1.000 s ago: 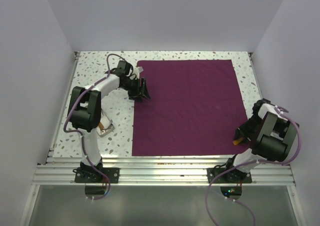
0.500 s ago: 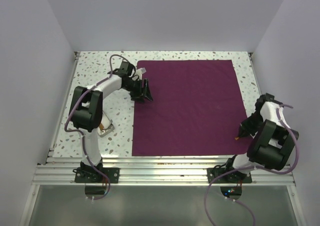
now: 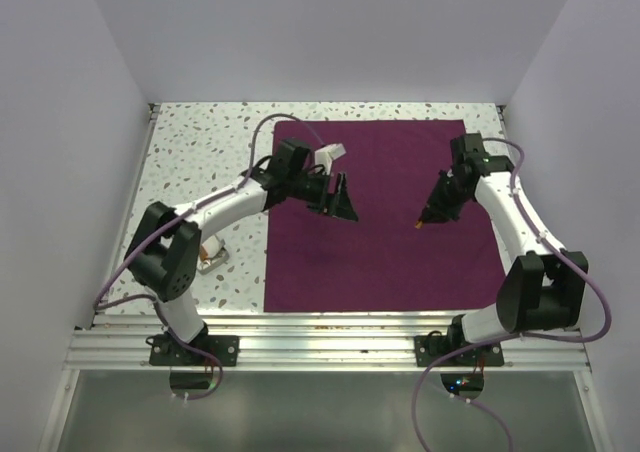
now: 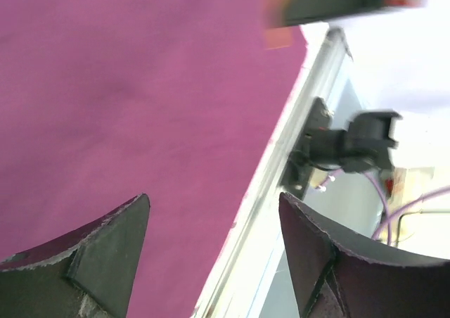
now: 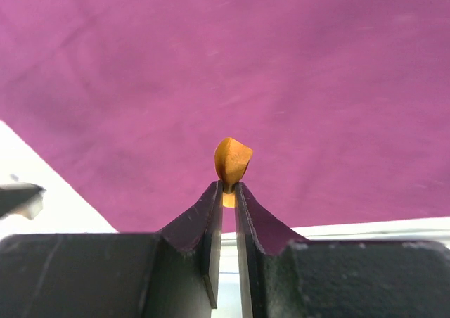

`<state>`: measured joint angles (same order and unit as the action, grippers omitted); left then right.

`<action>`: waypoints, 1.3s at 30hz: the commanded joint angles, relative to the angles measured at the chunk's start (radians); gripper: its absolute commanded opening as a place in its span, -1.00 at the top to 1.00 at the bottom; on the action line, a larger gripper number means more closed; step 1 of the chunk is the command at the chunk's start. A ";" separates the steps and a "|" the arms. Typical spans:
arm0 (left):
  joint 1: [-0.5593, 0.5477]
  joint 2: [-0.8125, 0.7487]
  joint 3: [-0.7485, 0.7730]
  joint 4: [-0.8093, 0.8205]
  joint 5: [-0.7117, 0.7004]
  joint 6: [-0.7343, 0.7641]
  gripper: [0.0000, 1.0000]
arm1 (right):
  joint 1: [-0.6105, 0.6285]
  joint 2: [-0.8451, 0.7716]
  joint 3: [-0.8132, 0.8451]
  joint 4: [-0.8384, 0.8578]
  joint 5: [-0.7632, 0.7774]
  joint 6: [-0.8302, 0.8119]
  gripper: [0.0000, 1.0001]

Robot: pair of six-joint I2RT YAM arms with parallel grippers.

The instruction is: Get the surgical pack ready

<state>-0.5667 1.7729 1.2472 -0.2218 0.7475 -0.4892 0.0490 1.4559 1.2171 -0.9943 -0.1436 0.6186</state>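
Large dark purple square cloth [image 3: 380, 262] is lying flat and spread on the white speckled table [image 3: 200, 152]. It's sitting under both sets of fingers. It's near-square, so no real long axis is showing. Its sides are running parallel to the table edges and nothing is lying on it.

Edges/room:
- The far edge is sitting close to the back wall.
- The near edge is running just beside the aluminium rail [image 3: 330, 344].
- The right edge is sitting near the table's right side.
- A wide strip of bare table is showing outboard of the left fingers.
- The cloth between the two grippers is bare.

Left gripper [image 3: 348, 208] is reaching over the left-centre of the cloth. In the left wrist view its fingers [image 4: 105, 255] are standing wide apart with nothing between them. Purple cloth [image 4: 140, 86] is filling the area ahead of them. The cloth edge and rail are crossing diagonally off to the fingers' right. That view is blurred, so I can't tell the height over the cloth.

Right gripper [image 3: 426, 216] is reaching over the right-centre of the cloth. Its fingers [image 5: 200, 216] are nearly closed, pinching a small orange-brown tab [image 5: 232, 160] at the tips. The tab is sticking out beyond the fingertips. Cloth [image 5: 316, 86] is lying ahead of it, and a corner of bare table is showing behind-left of the fingers.

A small grey item with an orange-brown bit [image 3: 210, 255] is sitting on the bare table, well behind the left fingers by that arm's lower link. It's too hidden to identify.
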 commanded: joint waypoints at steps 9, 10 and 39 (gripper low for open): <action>-0.269 -0.104 0.063 0.024 -0.356 0.038 -0.57 | 0.143 -0.022 0.004 0.062 -0.183 0.173 0.59; -0.280 -0.105 0.063 0.019 -0.393 0.038 -0.56 | 0.143 -0.029 -0.011 0.065 -0.189 0.188 0.59; -0.335 0.022 0.141 0.070 -0.485 0.054 -0.15 | 0.178 -0.037 -0.022 0.048 -0.237 0.296 0.60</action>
<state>-0.9016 1.7832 1.3403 -0.2020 0.2306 -0.4442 0.2211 1.4319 1.1763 -0.9325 -0.3584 0.8925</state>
